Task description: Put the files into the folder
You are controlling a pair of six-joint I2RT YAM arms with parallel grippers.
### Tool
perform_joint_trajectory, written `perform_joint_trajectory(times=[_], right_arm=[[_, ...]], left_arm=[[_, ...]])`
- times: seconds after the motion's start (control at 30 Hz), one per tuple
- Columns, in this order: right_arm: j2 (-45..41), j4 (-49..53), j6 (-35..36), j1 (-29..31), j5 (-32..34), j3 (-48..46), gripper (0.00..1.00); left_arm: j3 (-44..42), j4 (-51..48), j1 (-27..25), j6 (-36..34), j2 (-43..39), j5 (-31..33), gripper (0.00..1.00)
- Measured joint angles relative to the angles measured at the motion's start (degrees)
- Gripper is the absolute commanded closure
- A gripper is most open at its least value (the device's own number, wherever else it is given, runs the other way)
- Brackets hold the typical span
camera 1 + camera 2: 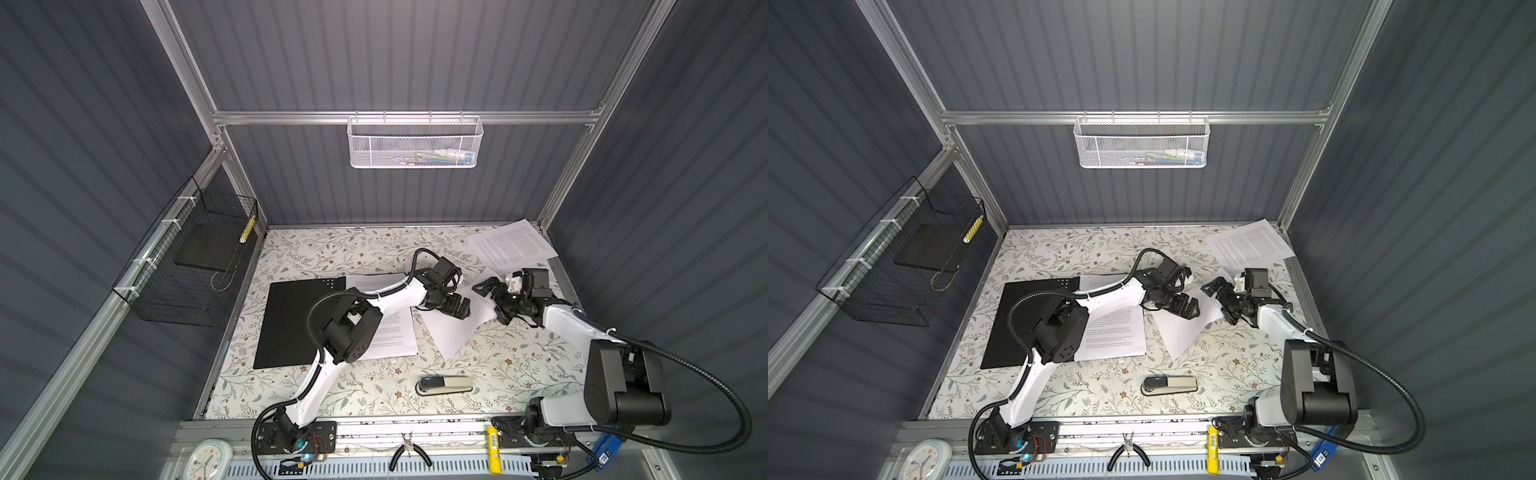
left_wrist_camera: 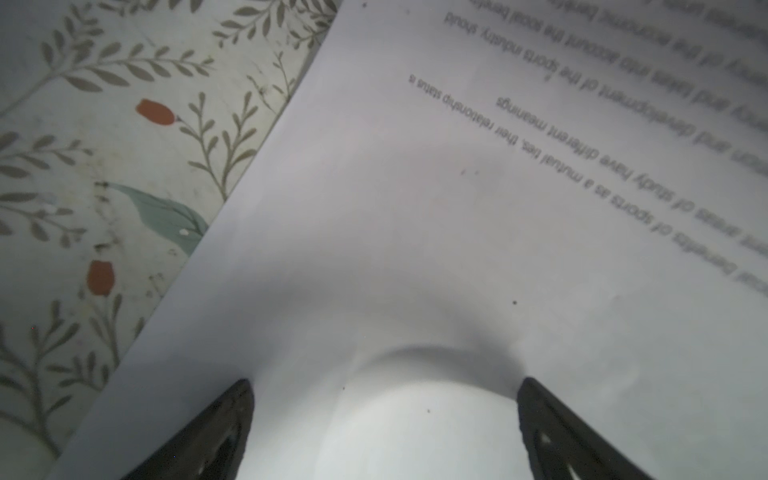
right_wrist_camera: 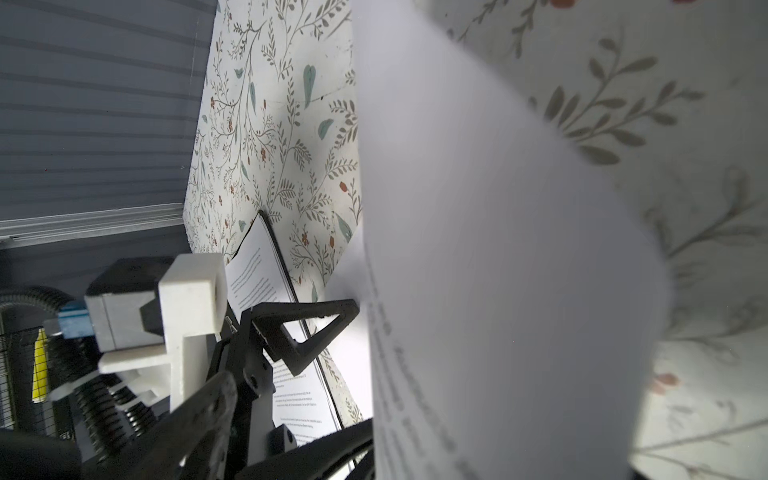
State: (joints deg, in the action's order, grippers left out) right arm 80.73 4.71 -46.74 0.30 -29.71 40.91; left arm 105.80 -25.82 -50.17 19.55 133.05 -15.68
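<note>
The black folder (image 1: 291,328) (image 1: 1021,328) lies open at the left of the floral table, and one of the files (image 1: 397,336) (image 1: 1121,332) rests on its right half. A second sheet (image 1: 451,336) (image 1: 1183,336) lies mid-table, its far end curled up. My left gripper (image 1: 459,309) (image 1: 1187,308) is open, and its fingertips (image 2: 237,411) press on that sheet (image 2: 415,208), which bulges between them. My right gripper (image 1: 494,301) (image 1: 1222,302) is open at the raised end, and the sheet (image 3: 498,249) stands between its jaws. More files (image 1: 511,245) (image 1: 1250,245) lie at the far right corner.
A grey stapler (image 1: 444,384) lies near the front of the table. A black wire basket (image 1: 183,291) on the left wall holds a dark slab (image 1: 208,245). A white mesh basket (image 1: 415,143) hangs on the back wall. Pliers (image 1: 409,451) and a clock (image 1: 206,459) sit on the front rail.
</note>
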Motion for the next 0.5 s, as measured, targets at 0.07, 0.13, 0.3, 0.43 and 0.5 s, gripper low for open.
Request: perform_joint_trajectory(times=[0.07, 0.13, 0.3, 0.43, 0.5], right_arm=[[-0.96, -1.62, -1.90, 1.99, 1.60, -0.79, 0.01], [-2.29, -3.19, -3.58, 3.61, 3.19, -2.12, 0.01], [-7.45, -3.67, -6.86, 6.47, 10.12, -5.84, 0.01], [-12.17, -3.50, -7.98, 7.13, 14.64, -7.54, 0.01], [-12.24, -4.33, -8.31, 7.21, 15.69, -7.91, 0.03]], left_arm=[[0.00, 0.20, 0.00, -0.02, 0.07, 0.00, 0.00], [0.00, 0.24, 0.00, 0.00, 0.11, -0.02, 0.00], [0.02, 0.26, 0.00, 0.00, 0.15, -0.02, 0.00], [0.33, 0.74, 0.00, 0.00, 0.48, -0.04, 0.00], [0.33, 1.16, 0.00, 0.00, 0.52, -0.09, 0.00]])
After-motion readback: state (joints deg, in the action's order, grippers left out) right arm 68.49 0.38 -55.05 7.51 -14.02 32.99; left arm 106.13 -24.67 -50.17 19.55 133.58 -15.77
